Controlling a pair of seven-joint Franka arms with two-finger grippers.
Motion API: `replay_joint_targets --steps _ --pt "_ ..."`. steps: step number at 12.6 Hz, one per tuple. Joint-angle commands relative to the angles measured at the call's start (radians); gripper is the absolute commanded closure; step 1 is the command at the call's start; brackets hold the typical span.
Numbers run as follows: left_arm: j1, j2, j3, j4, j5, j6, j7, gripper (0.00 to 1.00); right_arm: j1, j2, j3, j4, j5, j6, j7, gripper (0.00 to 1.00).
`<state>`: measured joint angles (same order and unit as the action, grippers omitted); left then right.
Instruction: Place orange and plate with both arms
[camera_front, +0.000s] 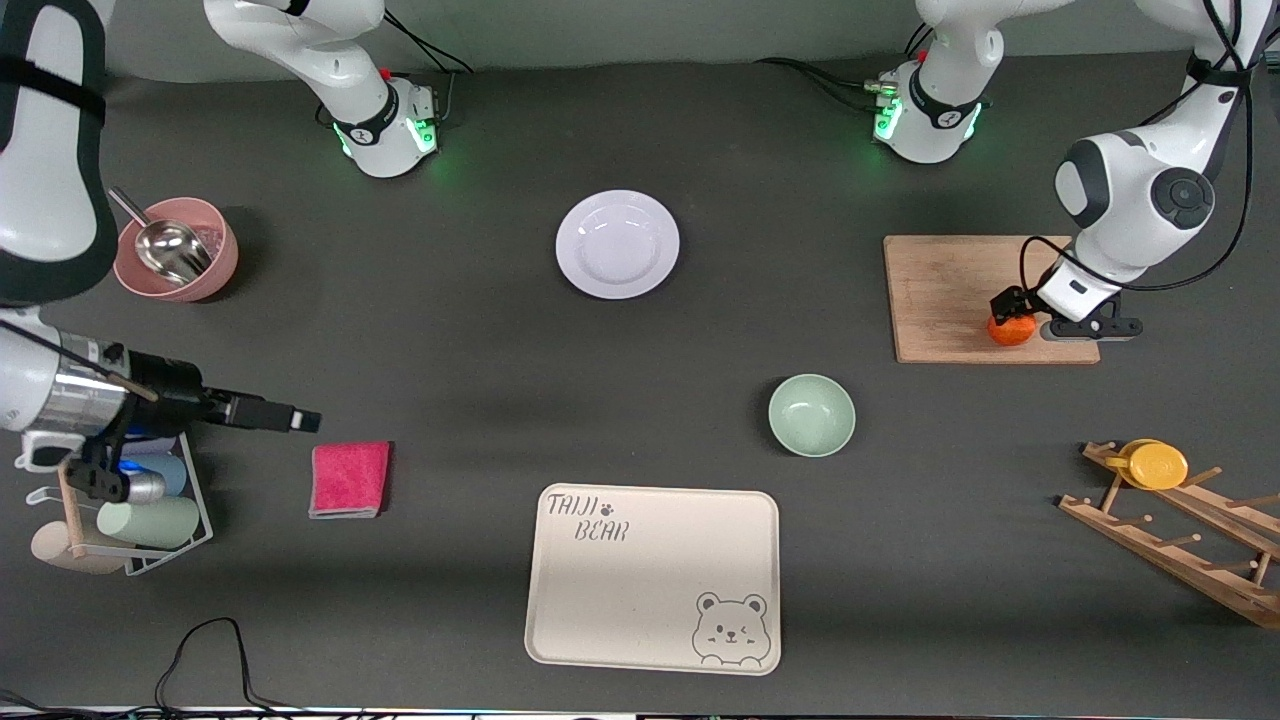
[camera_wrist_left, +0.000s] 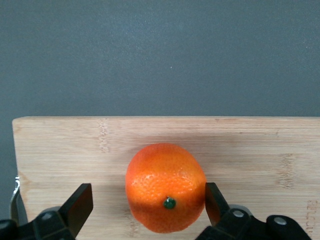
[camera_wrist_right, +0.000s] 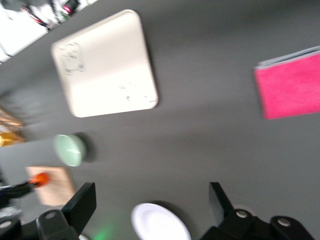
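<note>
The orange (camera_front: 1012, 330) (camera_wrist_left: 165, 187) sits on a wooden cutting board (camera_front: 940, 290) (camera_wrist_left: 60, 150) toward the left arm's end of the table. My left gripper (camera_front: 1035, 322) (camera_wrist_left: 147, 205) is open and low over the board, its fingers on either side of the orange. One finger stands right against the peel and the other is a clear gap away. The pale plate (camera_front: 617, 243) (camera_wrist_right: 160, 222) lies flat near the robots' bases, with nothing on it. My right gripper (camera_front: 292, 417) (camera_wrist_right: 150, 202) is open, holds nothing and hangs in the air over the bare table beside a pink cloth (camera_front: 349, 479).
A mint-green bowl (camera_front: 811, 414) and a beige bear tray (camera_front: 650, 575) lie nearer the front camera than the plate. A pink bowl (camera_front: 215, 262) with a metal scoop and a rack of cups (camera_front: 150, 520) are at the right arm's end. A wooden peg rack (camera_front: 1180, 530) holds a yellow mug (camera_front: 1155, 464).
</note>
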<state>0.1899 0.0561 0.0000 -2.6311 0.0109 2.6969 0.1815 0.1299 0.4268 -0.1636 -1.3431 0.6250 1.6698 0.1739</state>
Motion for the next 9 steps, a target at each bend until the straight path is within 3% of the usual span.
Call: replay_joint_targets --steps 1,5,6,9 --pt "-0.001 0.030 -0.006 -0.003 -0.012 0.029 -0.001 0.00 -0.041 0.113 -0.004 0.039 0.226 0.018 0.023 0.00" --pt "-0.023 0.054 -0.009 -0.004 -0.052 0.063 -0.001 0.00 -0.029 0.208 -0.001 0.030 0.413 0.036 0.030 0.00" --pt "-0.026 0.062 -0.009 -0.003 -0.060 0.073 -0.001 0.00 -0.021 0.213 0.001 -0.006 0.441 0.045 0.027 0.00" --pt "-0.035 0.074 -0.011 -0.004 -0.066 0.089 -0.001 0.08 -0.029 0.216 -0.001 -0.166 0.663 0.051 -0.043 0.00"
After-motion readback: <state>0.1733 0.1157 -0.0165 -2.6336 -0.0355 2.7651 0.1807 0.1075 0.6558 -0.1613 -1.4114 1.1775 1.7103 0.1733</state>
